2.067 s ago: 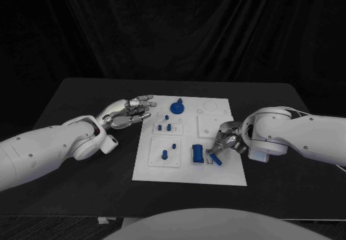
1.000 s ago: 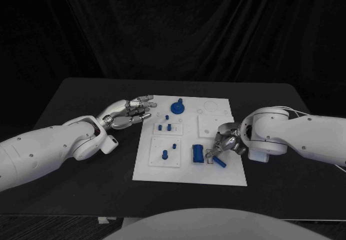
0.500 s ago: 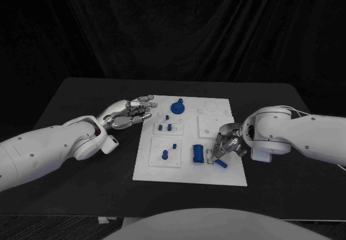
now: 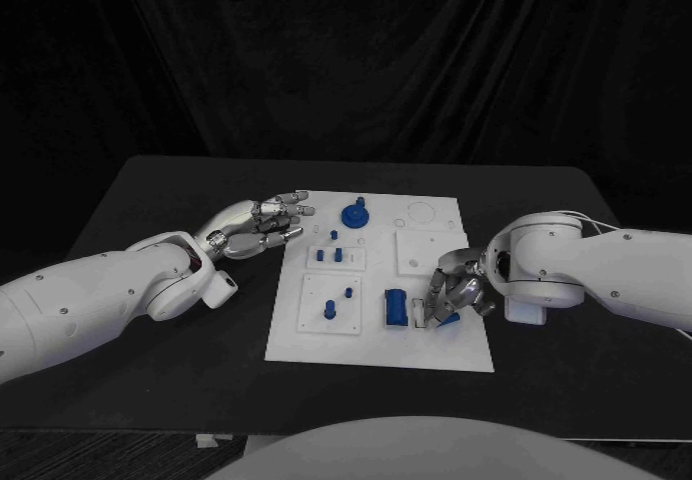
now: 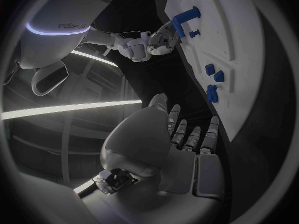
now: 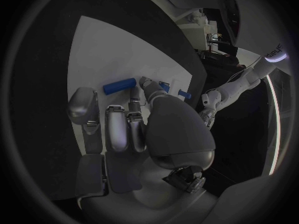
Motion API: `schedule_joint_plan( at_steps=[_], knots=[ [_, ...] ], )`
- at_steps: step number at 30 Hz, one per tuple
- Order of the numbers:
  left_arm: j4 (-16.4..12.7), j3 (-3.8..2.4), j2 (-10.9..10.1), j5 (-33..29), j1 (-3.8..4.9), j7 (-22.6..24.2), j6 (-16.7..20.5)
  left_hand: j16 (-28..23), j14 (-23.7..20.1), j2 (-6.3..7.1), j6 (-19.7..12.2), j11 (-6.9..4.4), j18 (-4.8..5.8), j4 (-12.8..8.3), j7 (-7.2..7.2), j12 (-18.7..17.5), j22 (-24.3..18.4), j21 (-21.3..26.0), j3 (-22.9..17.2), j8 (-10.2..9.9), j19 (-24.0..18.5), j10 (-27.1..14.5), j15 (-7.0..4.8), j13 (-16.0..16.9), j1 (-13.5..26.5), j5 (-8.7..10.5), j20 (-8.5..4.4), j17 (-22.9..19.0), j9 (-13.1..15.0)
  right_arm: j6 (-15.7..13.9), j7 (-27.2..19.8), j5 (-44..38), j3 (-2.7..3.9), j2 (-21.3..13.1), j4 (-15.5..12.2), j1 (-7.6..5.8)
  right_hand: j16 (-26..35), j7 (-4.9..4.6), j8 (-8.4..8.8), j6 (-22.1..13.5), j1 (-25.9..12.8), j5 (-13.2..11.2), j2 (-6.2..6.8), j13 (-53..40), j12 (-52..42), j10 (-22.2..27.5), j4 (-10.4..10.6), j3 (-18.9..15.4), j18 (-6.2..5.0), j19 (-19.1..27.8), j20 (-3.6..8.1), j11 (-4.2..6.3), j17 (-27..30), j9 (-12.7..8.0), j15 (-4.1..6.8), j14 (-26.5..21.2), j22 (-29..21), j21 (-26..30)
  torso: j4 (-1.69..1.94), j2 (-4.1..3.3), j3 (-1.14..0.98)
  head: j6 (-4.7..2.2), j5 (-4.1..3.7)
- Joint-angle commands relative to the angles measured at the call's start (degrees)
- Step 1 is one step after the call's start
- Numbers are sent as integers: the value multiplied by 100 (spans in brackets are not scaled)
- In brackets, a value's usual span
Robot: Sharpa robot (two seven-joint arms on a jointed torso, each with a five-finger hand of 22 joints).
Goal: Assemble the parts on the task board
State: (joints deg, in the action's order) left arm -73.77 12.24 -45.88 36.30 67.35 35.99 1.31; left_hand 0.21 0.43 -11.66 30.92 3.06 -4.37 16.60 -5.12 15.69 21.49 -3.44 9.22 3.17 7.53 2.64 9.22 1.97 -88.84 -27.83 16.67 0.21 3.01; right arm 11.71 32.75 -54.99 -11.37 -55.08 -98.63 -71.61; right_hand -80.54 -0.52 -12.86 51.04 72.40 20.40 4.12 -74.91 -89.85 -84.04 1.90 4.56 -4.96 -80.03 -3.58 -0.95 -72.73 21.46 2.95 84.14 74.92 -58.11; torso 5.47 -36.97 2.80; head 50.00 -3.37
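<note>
1. The white task board [image 4: 378, 350] lay in the middle of the black table [image 4: 144, 190], with blue parts spread over it.
2. The right hand [image 4: 456, 289] sat over the board's right edge, near side, fingers curled down beside a small blue part [image 4: 449, 318].
3. Just left of that hand, a blue cylinder [image 4: 395, 306] lay on the board; in the right wrist view the cylinder [image 6: 119, 86] lay just beyond the fingertips [image 6: 144, 80], apart from them.
4. The left hand [image 4: 263, 226] hovered beside the board's left edge, far side, fingers spread and holding nothing.
5. A round blue knob part [image 4: 355, 213] stood near the board's far edge, and small blue pegs [image 4: 336, 255] stood in a raised plate below it.
</note>
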Motion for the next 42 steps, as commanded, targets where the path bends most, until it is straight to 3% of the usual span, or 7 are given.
schedule_joint_plan(
  at_steps=[1,10,17,19,25,31,42],
  knots=[
    [-9,-6,12,-50,-9,56,-55,3,39,-14,-5,34,47,-12,-29,10,3,-20,-34,34,31,9,-2,6,-29,-38,14,4,0,262,143,-42,-43,5,11,51,-14,-604,-194,-808,-105,-277,19,-1509,-15,-596,45,-93,-101,42,17,-4,-13,92,-15,132,708,62,0,-4,-1,0,4],
    [-13,-6,2,-50,-10,53,-62,4,40,-17,-6,34,46,-12,-29,13,6,-21,-38,34,33,10,-1,7,-30,-41,14,5,0,-100,-344,-97,-43,-92,-52,49,-93,-475,-1146,-1913,-56,-1095,190,-1509,-15,-596,744,-259,-123,92,77,93,-158,384,59,142,691,203,5,-5,1,0,24],
    [-8,-6,4,-50,-11,48,-61,4,40,-18,-6,34,46,-12,-29,14,6,-22,-38,34,34,10,-1,7,-31,-41,14,5,0,-958,-1513,-451,-41,-327,-240,25,-413,-295,-1500,-2284,143,-1348,404,-1509,-15,-596,1354,-293,-28,-118,187,253,-684,255,188,310,828,-382,1,-3,0,0,34],
    [-6,-6,5,-50,-11,48,-62,4,40,-18,-6,34,46,-12,-29,14,6,-22,-38,34,34,10,-1,7,-31,-41,14,5,0,-1158,-1732,-579,-41,-388,-295,0,-493,-292,-1591,-2253,221,-1287,441,-1509,-15,-596,1450,-299,-6,-163,202,255,-828,220,196,353,855,-514,1,-2,-1,0,33],
    [6,-6,16,-50,-13,44,-65,3,39,-20,-2,34,46,-13,-29,17,14,-24,-42,35,38,11,-2,7,-34,-44,14,4,0,-1621,-2206,-1812,-41,-621,-579,-117,-872,-350,-2042,-1924,609,121,410,-1509,-15,-596,1414,-244,102,-356,188,212,-1568,95,163,546,992,-1160,-1,2,-1,0,29],
    [14,-6,32,-50,-18,42,-75,4,40,-20,-1,34,45,-13,-29,17,21,-26,-44,35,42,11,-2,7,-35,-45,13,5,0,-1223,-2122,-3384,-41,-719,-873,-164,-946,-353,-2188,-1877,680,727,487,-1509,-15,-596,1441,-245,140,-412,175,205,-1727,35,151,586,1042,-1391,-7,4,-7,0,30],
    [-3,-6,24,-50,-22,51,-74,4,42,-20,0,35,44,-14,-29,26,28,-29,-47,36,47,14,-2,8,-38,-46,13,5,0,-206,-1638,-4457,-42,-710,-1206,-162,-946,-425,-2239,-1779,598,332,538,-1509,-15,-596,1469,-292,158,-430,131,141,-1727,-97,96,586,1063,-1510,1,0,0,0,53]
  ],
)
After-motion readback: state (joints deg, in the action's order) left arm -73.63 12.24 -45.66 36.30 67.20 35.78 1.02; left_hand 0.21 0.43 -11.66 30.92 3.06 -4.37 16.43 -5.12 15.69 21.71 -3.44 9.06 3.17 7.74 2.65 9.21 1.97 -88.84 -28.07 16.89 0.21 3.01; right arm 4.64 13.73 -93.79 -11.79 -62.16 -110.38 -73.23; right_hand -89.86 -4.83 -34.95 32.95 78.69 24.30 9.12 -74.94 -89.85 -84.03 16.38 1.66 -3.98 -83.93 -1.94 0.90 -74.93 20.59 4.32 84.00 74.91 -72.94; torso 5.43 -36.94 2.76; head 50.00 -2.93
